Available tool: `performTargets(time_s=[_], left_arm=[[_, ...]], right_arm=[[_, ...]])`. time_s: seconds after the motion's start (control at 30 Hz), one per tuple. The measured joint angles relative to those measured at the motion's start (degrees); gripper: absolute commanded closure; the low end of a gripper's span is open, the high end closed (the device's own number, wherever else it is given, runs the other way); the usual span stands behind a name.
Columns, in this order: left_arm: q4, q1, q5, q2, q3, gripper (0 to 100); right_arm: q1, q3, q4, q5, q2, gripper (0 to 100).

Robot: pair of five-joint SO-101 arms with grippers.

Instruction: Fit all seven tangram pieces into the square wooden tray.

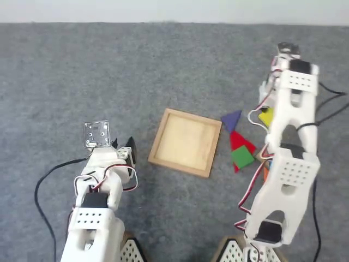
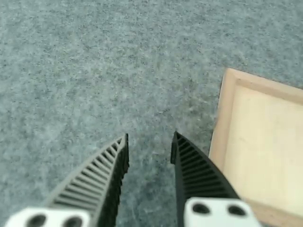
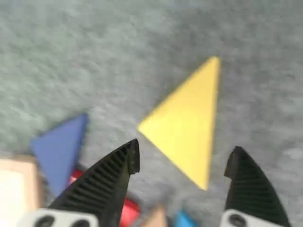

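The right gripper [image 3: 185,151] hangs with its jaws spread wide and nothing in them. A yellow triangle [image 3: 187,123] lies flat on the carpet between its fingers. Its arm stretches far forward along the table's right side. The left gripper [image 2: 150,142] is likewise released and empty, low over the carpet just beside the wooden tray [image 2: 218,118].

Grey carpet [image 1: 82,71] covers the table, with a pale wall strip [image 1: 163,10] beyond. A blue triangle [image 1: 233,119], a red piece [image 1: 239,141] and a green square [image 1: 242,157] lie outside the tray, near its right edge. The right arm mostly hides an orange piece [image 1: 265,172].
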Motion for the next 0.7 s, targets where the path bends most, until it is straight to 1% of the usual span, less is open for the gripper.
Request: performTargets(time_s=[0.1, 0.17, 0.27, 0.4, 0.53, 0.7], left_arm=[[0.0, 0.0, 0.0, 0.0, 0.0, 85], [0.0, 0.0, 0.0, 0.0, 0.0, 85], [0.0, 0.0, 0.0, 0.0, 0.0, 85], [0.0, 0.0, 0.0, 0.0, 0.0, 85], [0.0, 0.0, 0.0, 0.0, 0.0, 85], [0.0, 0.0, 0.0, 0.0, 0.0, 85]], right_arm=[[-2.7, 0.0, -2.2, -4.4, 1.0, 69.4], [-3.3, 0.0, -3.8, -7.6, 1.3, 69.4], [-3.1, 0.0, -4.8, -10.6, 2.0, 69.3], [-1.8, 0.0, -5.9, -12.9, 5.4, 69.2], [-0.2, -2.1, -5.7, -13.7, 8.4, 69.2], [-0.4, -5.9, -4.1, -13.7, 11.5, 69.2]])
